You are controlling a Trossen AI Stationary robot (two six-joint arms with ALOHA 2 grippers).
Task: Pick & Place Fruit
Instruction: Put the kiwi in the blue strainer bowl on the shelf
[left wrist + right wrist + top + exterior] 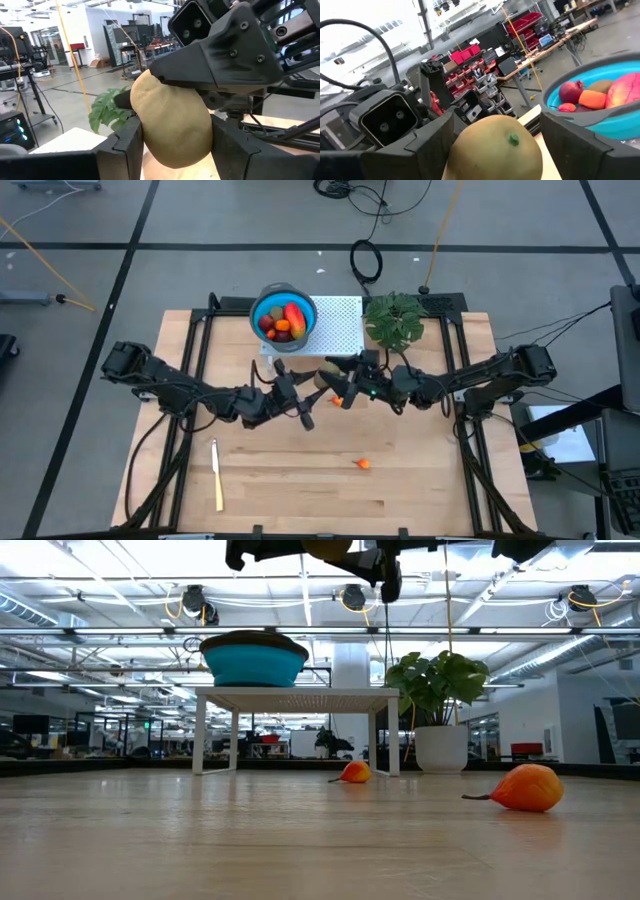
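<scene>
Both hands meet in mid-air in front of the blue bowl (283, 313): left hand (300, 388) and right hand (338, 382) each close their fingers on one olive-brown oval fruit (172, 125). I judge a handover underway; next, one hand must release. Its skin looks smooth, matte, tan.

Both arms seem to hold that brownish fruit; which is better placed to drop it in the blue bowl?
Probably the right. The right gripper and left gripper both clasp the olive-brown fruit, but the right wrist view faces the blue bowl close ahead, while the left points toward the plant.
</scene>
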